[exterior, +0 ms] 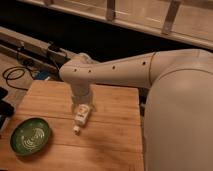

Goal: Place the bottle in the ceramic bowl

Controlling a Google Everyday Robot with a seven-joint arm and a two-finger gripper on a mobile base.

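**Figure. Approach to the grasp.** The tool (82, 111) hung from the arm (125, 67) over the middle of the wooden bench (115, 130), directly above the bottle (80, 120). We read the tool as open, its jaws wide and nothing yet gripped. As far as we could judge, the bottle lay on the bench surface. Its white cap (76, 129) pointed toward the near edge, and its other end was hidden beneath the tool. The ceramic bowl (31, 136) sat empty near the near left corner, well apart from the bottle.

We judged the task barely begun: the bottle was not yet secured, lifted or carried across.

Risks from here:
- (a) A slim round bottle on its side could roll or skid away if the closing jaws met it off centre.
- (b) A hold taken near one end could let it swing or slip in transit.
- (c) A release too high, or over the rim, could bounce it off the glaze onto the bench or over the left edge, which lay close to the bowl.
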